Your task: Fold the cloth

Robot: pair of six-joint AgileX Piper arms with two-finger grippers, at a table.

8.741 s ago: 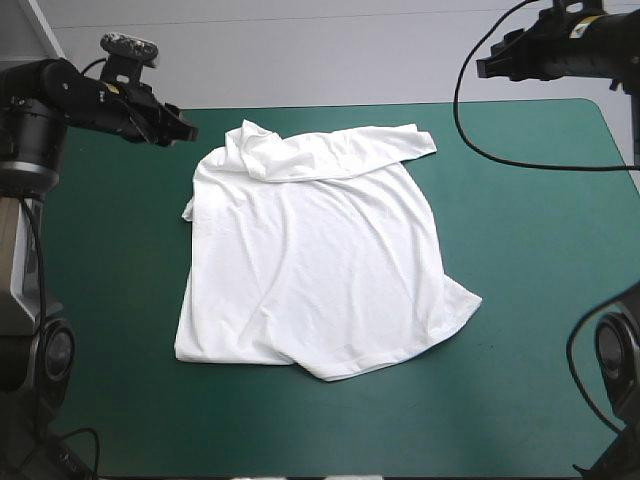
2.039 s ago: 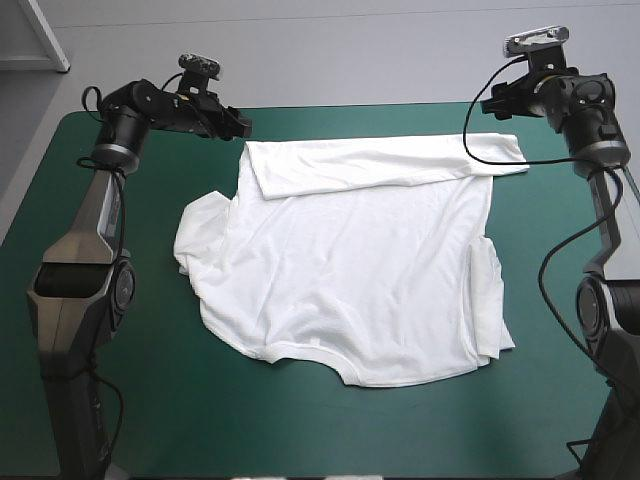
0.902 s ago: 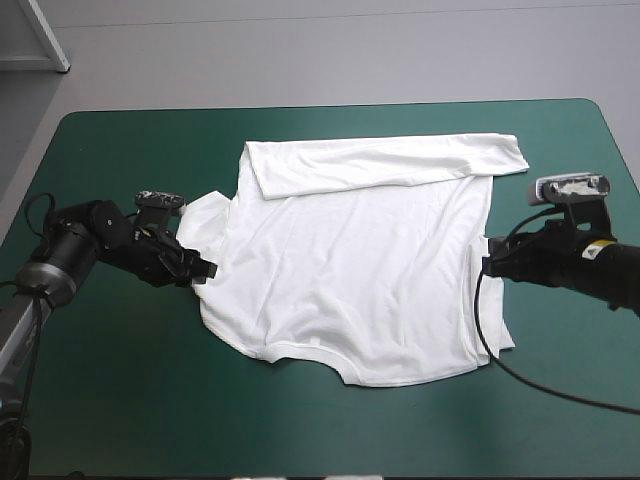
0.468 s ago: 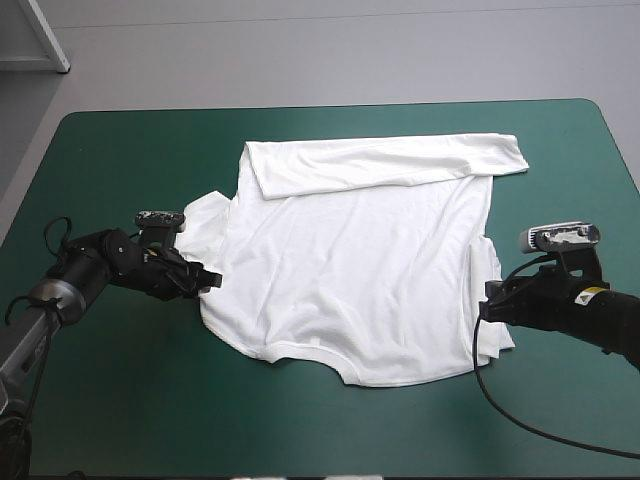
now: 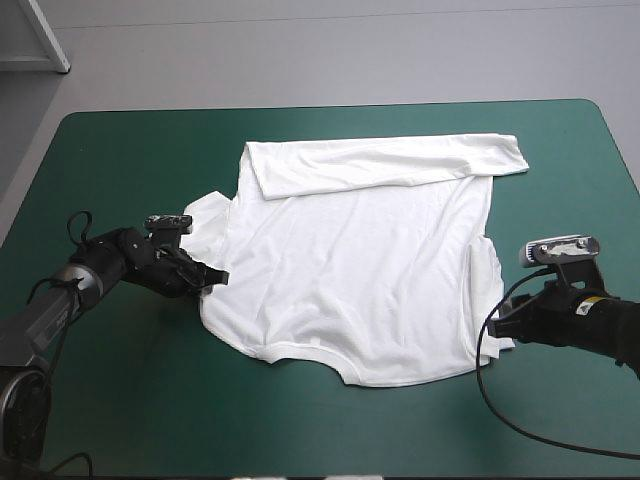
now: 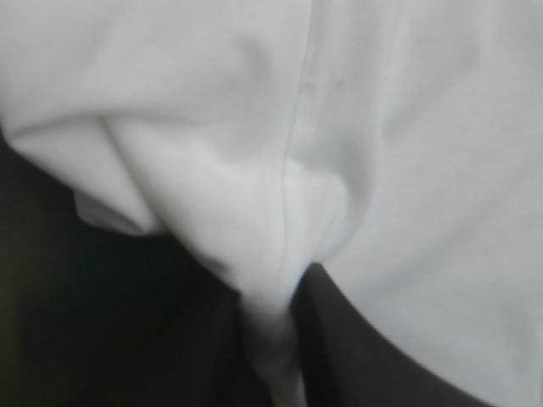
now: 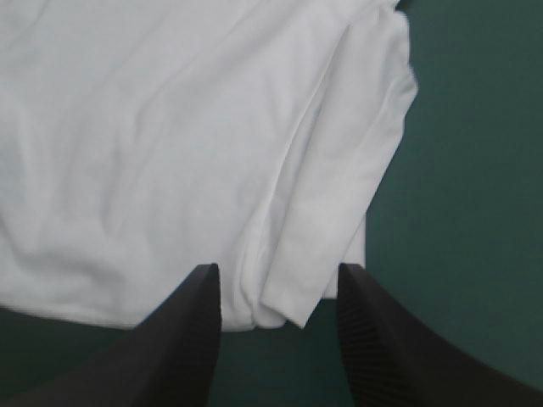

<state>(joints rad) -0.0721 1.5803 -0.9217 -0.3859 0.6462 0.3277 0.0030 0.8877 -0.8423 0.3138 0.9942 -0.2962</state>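
The white T-shirt (image 5: 360, 260) lies spread on the teal-green table (image 5: 110, 160), its far part folded over into a band (image 5: 380, 160). My left gripper (image 5: 214, 276) sits low at the shirt's left edge. In the left wrist view that gripper (image 6: 273, 298) is shut on a pinched ridge of the T-shirt (image 6: 407, 127). My right gripper (image 5: 497, 330) is at the shirt's near right corner. In the right wrist view it (image 7: 277, 278) stands open, with the layered edge of the T-shirt (image 7: 170, 127) between the fingers (image 7: 199, 314).
Bare teal-green cover runs along the near edge (image 5: 300, 430) and at the far left (image 5: 110, 160). A crumpled sleeve (image 5: 205, 215) bulges out just beyond the left gripper. The shirt's right side is doubled into a narrow strip (image 5: 492, 270).
Both arms have come down from the far corners to the shirt's sides. The left gripper has edged into the left hem. The right gripper has slid toward the near right corner.
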